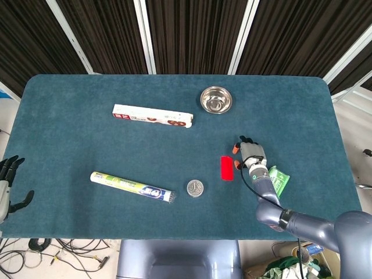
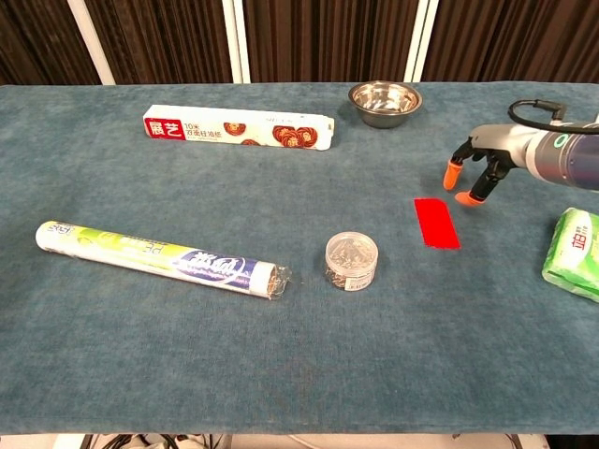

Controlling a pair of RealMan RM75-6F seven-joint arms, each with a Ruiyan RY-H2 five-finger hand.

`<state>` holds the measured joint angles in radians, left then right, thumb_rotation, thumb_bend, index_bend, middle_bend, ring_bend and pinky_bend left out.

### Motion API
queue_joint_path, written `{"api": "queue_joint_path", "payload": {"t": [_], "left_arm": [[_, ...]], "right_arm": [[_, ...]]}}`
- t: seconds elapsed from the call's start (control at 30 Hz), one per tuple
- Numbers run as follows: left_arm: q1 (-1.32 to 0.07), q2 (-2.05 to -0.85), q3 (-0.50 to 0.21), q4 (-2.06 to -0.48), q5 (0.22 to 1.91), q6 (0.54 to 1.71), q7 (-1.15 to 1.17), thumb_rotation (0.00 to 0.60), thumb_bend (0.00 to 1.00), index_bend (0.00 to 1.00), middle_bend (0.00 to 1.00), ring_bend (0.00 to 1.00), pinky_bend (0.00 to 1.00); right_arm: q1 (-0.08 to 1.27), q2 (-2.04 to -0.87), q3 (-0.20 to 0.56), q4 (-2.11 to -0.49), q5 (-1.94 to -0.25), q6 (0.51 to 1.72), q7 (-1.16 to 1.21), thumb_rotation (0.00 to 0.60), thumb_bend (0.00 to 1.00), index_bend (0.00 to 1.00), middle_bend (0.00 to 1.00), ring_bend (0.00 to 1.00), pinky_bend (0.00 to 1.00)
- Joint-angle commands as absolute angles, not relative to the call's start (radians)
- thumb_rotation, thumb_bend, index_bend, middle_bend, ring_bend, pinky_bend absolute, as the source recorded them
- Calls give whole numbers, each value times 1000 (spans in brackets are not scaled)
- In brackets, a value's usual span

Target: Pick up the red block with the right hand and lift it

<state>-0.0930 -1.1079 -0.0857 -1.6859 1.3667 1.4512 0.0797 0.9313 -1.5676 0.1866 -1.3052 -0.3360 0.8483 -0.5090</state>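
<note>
The red block [image 1: 226,168] [image 2: 437,223] lies flat on the blue table cloth, right of centre. My right hand [image 1: 250,153] [image 2: 479,165] hovers just beyond and to the right of it, fingers apart and pointing down, orange fingertips [image 2: 451,175] clear of the block, holding nothing. My left hand [image 1: 8,187] hangs open off the table's left front corner, seen only in the head view.
A green packet [image 2: 573,253] lies right of the block, under the right forearm. A small clear jar [image 2: 352,262] stands left of the block. A steel bowl [image 2: 385,102], a long foil box [image 2: 238,128] and a tube [image 2: 159,259] lie farther off.
</note>
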Motion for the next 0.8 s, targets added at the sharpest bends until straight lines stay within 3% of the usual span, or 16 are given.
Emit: {"api": "queue_joint_path", "payload": {"t": [0.03,0.8], "left_arm": [[-90,-1109,-86,-1684,1370,1459,75,600,306,124,69,40,34],[-91,-1110,-89,-1691,1364,1458,81,600,306,125,69,40,34]], "right_arm": [[928,-1567,189,-1304,-332,841,-504,600,349,411,35,57,142],[938,-1603,185,-1266,-316,809,-524,600,350,410,36,57,142]]}}
